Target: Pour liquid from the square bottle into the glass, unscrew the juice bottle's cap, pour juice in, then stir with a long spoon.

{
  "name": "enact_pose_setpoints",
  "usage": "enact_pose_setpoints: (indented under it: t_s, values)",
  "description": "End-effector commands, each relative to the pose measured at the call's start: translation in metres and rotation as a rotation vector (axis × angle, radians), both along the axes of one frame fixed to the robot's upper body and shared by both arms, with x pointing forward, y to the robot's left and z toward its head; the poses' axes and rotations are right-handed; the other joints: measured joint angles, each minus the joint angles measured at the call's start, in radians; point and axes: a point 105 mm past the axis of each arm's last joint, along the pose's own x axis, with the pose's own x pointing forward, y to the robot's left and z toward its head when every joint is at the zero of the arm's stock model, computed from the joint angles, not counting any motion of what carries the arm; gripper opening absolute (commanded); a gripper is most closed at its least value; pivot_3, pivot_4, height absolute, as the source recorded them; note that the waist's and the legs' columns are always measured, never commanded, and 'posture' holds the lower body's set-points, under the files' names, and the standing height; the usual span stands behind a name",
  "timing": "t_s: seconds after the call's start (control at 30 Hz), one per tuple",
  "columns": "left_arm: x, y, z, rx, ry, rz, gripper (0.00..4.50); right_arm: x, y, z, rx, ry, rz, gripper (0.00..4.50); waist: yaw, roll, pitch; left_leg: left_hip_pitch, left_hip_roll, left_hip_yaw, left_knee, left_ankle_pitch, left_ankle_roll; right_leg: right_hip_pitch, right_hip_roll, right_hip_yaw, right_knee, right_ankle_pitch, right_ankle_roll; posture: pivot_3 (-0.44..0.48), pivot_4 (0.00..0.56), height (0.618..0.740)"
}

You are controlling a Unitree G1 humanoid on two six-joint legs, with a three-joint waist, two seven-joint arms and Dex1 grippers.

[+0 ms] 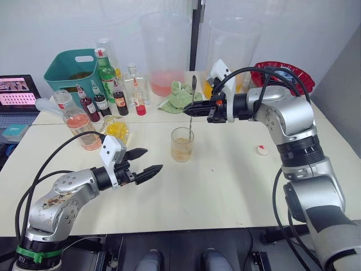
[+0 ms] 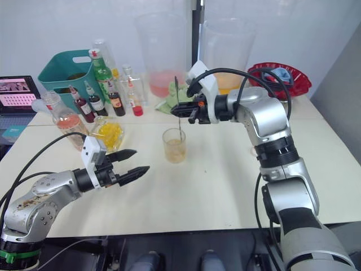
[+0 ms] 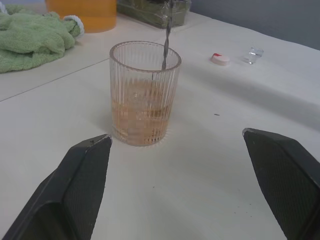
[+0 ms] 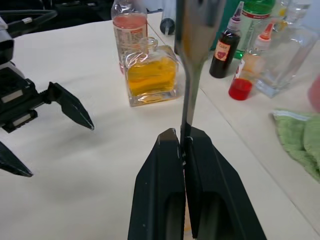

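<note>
Frame centre: long spoon (image 1: 191,119) is clamped upright by right tool (image 1: 193,107), tip inside glass (image 1: 182,144). Lower left: left tool (image 1: 145,161) is held wide open, empty, above bench (image 1: 225,186).

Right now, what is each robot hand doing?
Left gripper: open, holding nothing.
Right gripper: fingers shut on the long spoon, which dips into the glass.

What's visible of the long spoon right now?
The long spoon is a thin silver metal rod with a twisted shaft. It stands about upright, its lower end down inside the glass, which holds pale orange liquid; the bowl cannot be made out. The right gripper is shut on the shaft above the rim, with the top end sticking up past the fingers. Whether the spoon touches the glass wall or bottom cannot be told.
</note>
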Motion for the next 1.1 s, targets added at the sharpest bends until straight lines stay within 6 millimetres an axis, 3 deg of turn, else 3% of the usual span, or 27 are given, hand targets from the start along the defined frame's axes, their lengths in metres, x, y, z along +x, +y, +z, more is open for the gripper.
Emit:
enact_pose_setpoints:
  t_s: [0.03, 0.2, 0.33, 0.6, 0.9, 1.1]
  values:
    - [-0.001, -0.002, 0.009, 0.003, -0.049, -0.018, 4.44, 0.004, 0.002, 0.007, -0.008, -0.078, -0.019, 0.00, 0.000, 0.000, 0.000, 0.000, 0.000, 0.000, 0.000, 0.000, 0.000, 0.000, 0.000, 0.000, 0.000, 0.000, 0.000, 0.000, 0.150, 0.740]
    - [-0.002, -0.002, 0.008, 0.006, -0.049, -0.016, 4.44, 0.011, 0.007, 0.018, 0.092, -0.139, -0.039, 0.00, 0.000, 0.000, 0.000, 0.000, 0.000, 0.000, 0.000, 0.000, 0.000, 0.000, 0.000, 0.000, 0.000, 0.000, 0.000, 0.000, 0.150, 0.740]
    - [-0.002, -0.003, 0.008, 0.007, -0.050, -0.020, 4.44, 0.006, 0.024, 0.027, 0.199, -0.172, 0.013, 0.00, -0.001, 0.000, 0.000, 0.000, 0.000, 0.000, 0.000, 0.000, 0.000, 0.000, 0.000, 0.000, 0.001, 0.000, 0.000, 0.000, 0.150, 0.740]
    - [-0.003, -0.006, 0.009, 0.002, -0.055, -0.030, 4.44, -0.014, 0.042, 0.024, 0.287, -0.055, 0.111, 0.00, 0.000, 0.000, 0.000, 0.000, 0.000, 0.000, 0.000, 0.000, 0.000, -0.001, 0.000, 0.000, 0.001, 0.000, 0.000, 0.000, 0.150, 0.740]
    - [-0.002, -0.011, 0.009, 0.000, -0.057, -0.043, 4.44, -0.029, 0.030, 0.026, 0.226, 0.008, 0.149, 0.00, 0.000, 0.000, 0.000, 0.000, 0.000, 0.000, 0.000, 0.000, 0.000, -0.001, 0.000, 0.000, 0.001, 0.000, 0.000, 0.000, 0.150, 0.740]
    - [-0.001, -0.014, 0.011, 0.004, -0.058, -0.047, 4.44, -0.022, 0.015, 0.033, 0.155, -0.049, 0.094, 0.00, 0.000, 0.000, 0.000, 0.000, 0.000, 0.000, 0.000, 0.000, 0.000, -0.001, 0.000, 0.000, 0.001, 0.000, 0.000, 0.000, 0.150, 0.740]
